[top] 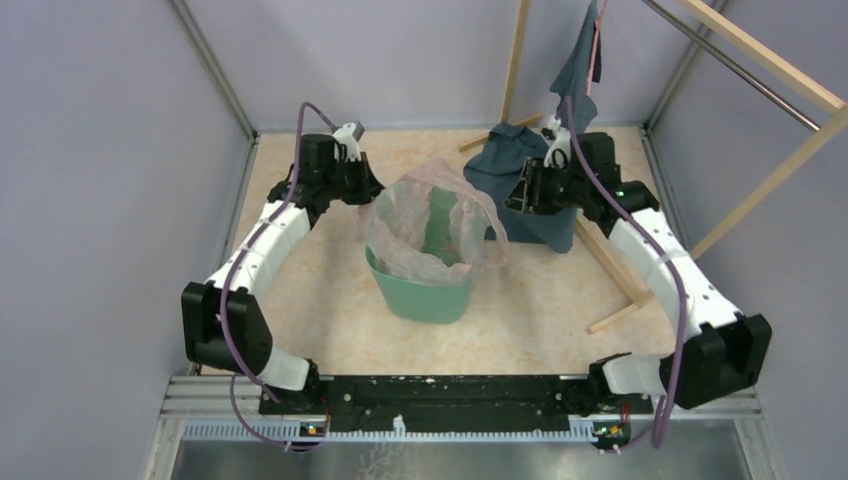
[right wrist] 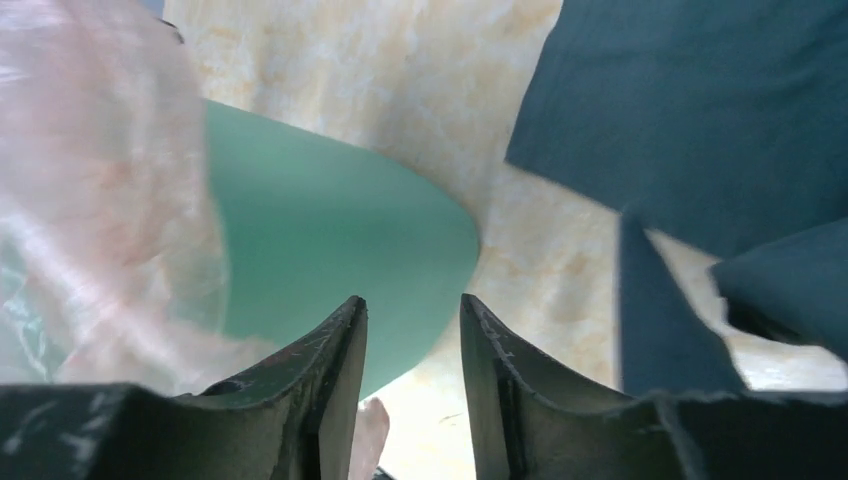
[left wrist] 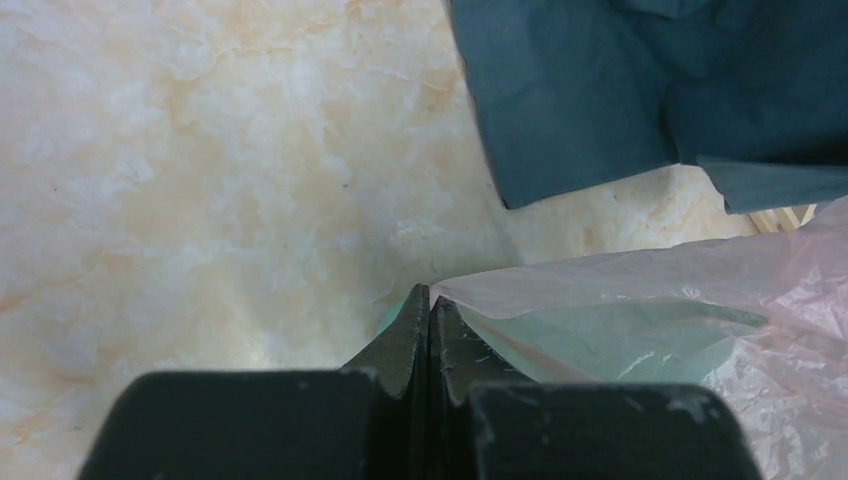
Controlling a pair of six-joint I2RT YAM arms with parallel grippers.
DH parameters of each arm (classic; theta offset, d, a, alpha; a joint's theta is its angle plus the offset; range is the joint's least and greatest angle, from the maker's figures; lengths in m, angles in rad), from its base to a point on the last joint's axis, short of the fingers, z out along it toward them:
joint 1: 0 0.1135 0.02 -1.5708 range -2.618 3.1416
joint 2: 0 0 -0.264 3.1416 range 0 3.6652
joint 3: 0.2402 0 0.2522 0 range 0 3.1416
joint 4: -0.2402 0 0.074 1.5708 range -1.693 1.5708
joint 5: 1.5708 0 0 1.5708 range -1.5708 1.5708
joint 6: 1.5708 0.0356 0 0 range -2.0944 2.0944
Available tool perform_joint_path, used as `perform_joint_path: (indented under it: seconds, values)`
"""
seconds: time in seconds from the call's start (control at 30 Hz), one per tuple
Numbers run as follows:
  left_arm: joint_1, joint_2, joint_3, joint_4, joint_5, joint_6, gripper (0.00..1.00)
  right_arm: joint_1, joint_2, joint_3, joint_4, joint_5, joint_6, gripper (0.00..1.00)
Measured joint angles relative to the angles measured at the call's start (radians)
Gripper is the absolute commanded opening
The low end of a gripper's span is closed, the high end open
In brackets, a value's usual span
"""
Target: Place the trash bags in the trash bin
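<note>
The pale marbled table (top: 300,300) takes up most of the space, with lilac walls on 3 sides; a bare wooden frame (top: 760,60) leans over its right end. The 2 arms reach in from the near edge, the left arm (top: 260,240) and the right arm (top: 650,250) bending toward each other around the middle. A dark blue-grey cloth (top: 510,165) lies heaped at the back right, and part of it hangs from the frame.

The green bin (top: 425,295) stands upright in the middle of the table, between the 2 wrists. The pink bag (top: 410,220) sits in its mouth; the crinkled film puffs up well above the rim, is see-through enough to show green behind it, and spills over the rim on the right.

The left gripper (left wrist: 430,300) is at the bag's left edge with its jaws pressed tight together; the film's edge meets the tips, but I cannot tell whether any of it is pinched. The right gripper (right wrist: 412,310) hangs just beside the bag's right side, above the bin's outer wall; its jaws stand apart with nothing between them.
</note>
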Motion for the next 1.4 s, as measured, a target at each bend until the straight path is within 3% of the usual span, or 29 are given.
perform_joint_path:
  seconds: [0.2, 0.33, 0.47, 0.73, 0.9, 0.97, 1.4]
  values:
    - [0.0, -0.011, -0.018, -0.001, 0.01, 0.007, 0.0, 0.0, -0.178, 0.065, -0.034, 0.027, -0.076, 0.66]
    - [0.0, -0.022, -0.025, -0.001, 0.011, 0.013, 0.0, 0.0, -0.239, 0.045, 0.047, -0.086, -0.084, 0.66]
    - [0.0, -0.027, -0.028, -0.001, 0.017, 0.013, 0.0, 0.0, -0.182, 0.034, 0.124, -0.181, -0.076, 0.63]
    - [0.0, -0.031, -0.032, -0.001, 0.023, 0.016, 0.0, 0.0, -0.087, -0.053, 0.217, -0.26, -0.011, 0.47]
    - [0.0, -0.031, -0.035, -0.001, 0.026, 0.017, 0.0, 0.0, -0.071, -0.068, 0.289, -0.275, 0.031, 0.21]
    - [0.0, -0.031, -0.036, 0.0, 0.026, 0.017, 0.0, 0.0, -0.067, -0.093, 0.33, -0.277, 0.061, 0.01]
    - [0.0, -0.03, -0.071, 0.014, 0.025, 0.013, 0.0, 0.0, -0.02, -0.201, 0.478, -0.239, 0.208, 0.0]
